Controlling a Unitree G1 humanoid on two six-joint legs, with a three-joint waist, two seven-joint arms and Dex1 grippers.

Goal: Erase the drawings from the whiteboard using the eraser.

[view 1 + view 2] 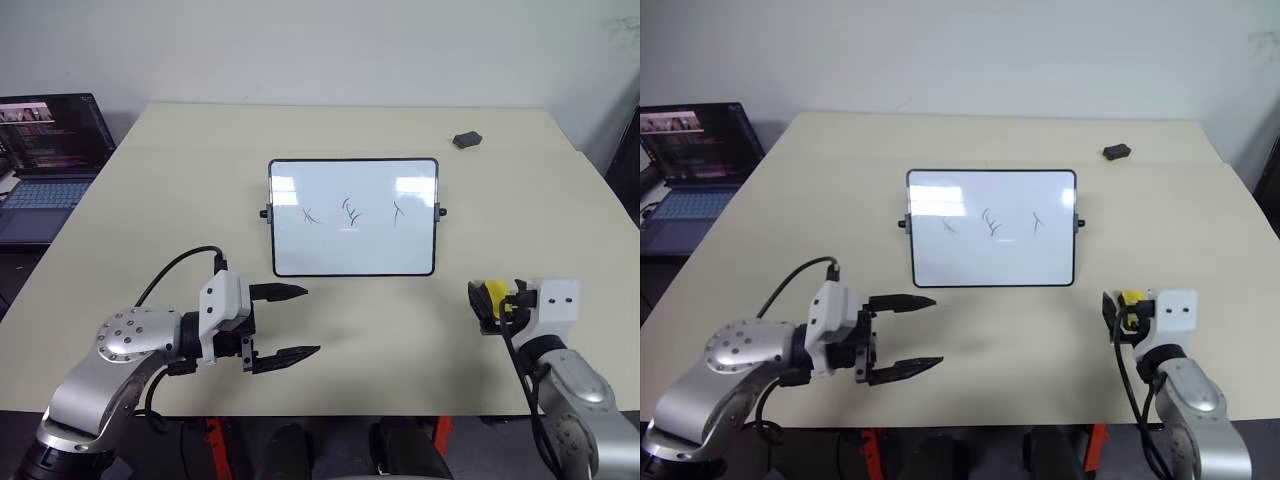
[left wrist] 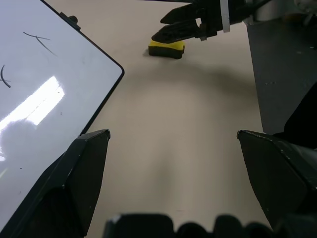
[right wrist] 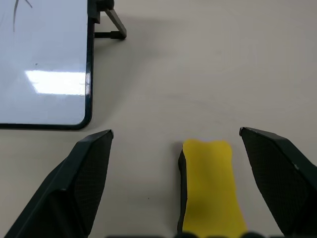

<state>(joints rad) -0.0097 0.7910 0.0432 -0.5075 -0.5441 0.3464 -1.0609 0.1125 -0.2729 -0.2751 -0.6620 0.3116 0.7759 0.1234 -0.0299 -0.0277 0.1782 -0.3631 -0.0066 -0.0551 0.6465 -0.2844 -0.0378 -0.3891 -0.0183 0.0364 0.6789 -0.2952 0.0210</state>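
Right wrist view shows my right fingers (image 3: 173, 183) spread wide around the yellow eraser (image 3: 210, 186) on the surface (image 3: 198, 74). My left fingers (image 1: 285, 325) are released too, near the whiteboard (image 1: 353, 217).

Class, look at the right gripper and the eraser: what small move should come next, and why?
Probably closing the right gripper on the eraser: its fingers stand open either side of the yellow block, and the drawings remain on the whiteboard.

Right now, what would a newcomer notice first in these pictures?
The whiteboard stands mid-table with three black drawings across it. Nearer, on the right, the yellow eraser lies between the right gripper's open jaws. The left gripper hangs open before the board's left corner.
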